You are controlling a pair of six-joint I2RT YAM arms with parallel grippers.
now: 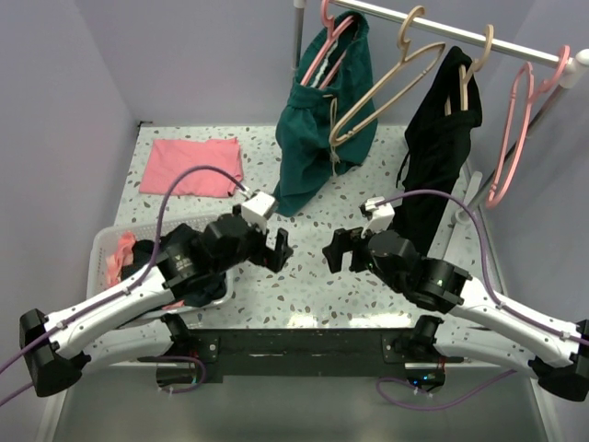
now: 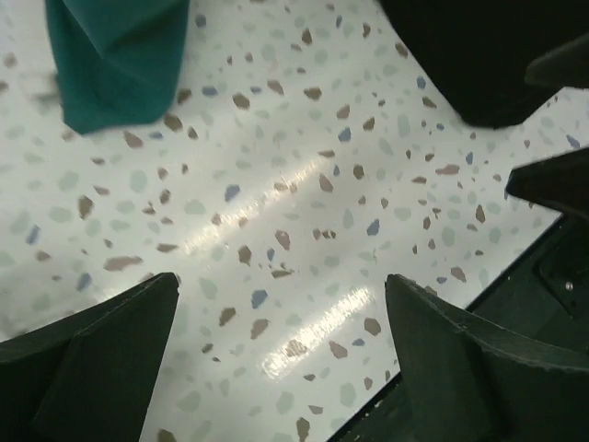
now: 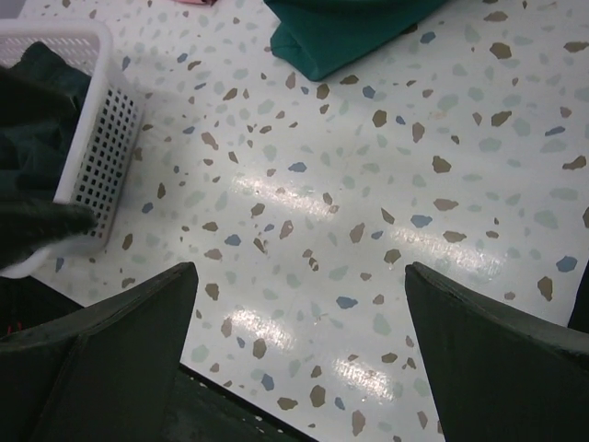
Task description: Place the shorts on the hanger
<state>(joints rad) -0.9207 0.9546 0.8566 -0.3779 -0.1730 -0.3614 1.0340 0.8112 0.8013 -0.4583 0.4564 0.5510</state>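
Shorts (image 1: 317, 138): hung on the hanger at the left end of the rail. The teal fabric is draped down from it, and its lower corner is seen down at the counter, between the pink cloth and the black garment.
Hanger (image 1: 319, 57): hooked over the rail. Its pink arms are seen at the top of the shorts, and the rest is covered by fabric.
Left fingers (image 1: 279, 249): spread wide, with nothing held between them. They are held well above the counter and pointed toward the right fingers, near the lower corner of the shorts but apart from it.
Right fingers (image 1: 333, 250): spread wide, with nothing gripped. They are held well above the counter, facing the left fingers across a gap.
Rail (image 1: 460, 32): a white bar run across the far right, above the counter.
Tan hangers: two are hooked on the rail to the right of the shorts. One (image 1: 396, 83) is bare and tilted, and the other (image 1: 471, 78) carries the black garment.
Black garment (image 1: 437, 157): hung down to the counter, beside the right arm.
Second pink hanger (image 1: 515, 138): hung bare at the right end of the rail.
Pink cloth (image 1: 193, 166): laid flat on the counter at the far left.
Basket (image 1: 103, 241): white, set at the near left beside the left arm, with clothing piled in it.
Counter (image 1: 304, 295): speckled; a bare stretch is seen under both sets of fingers.
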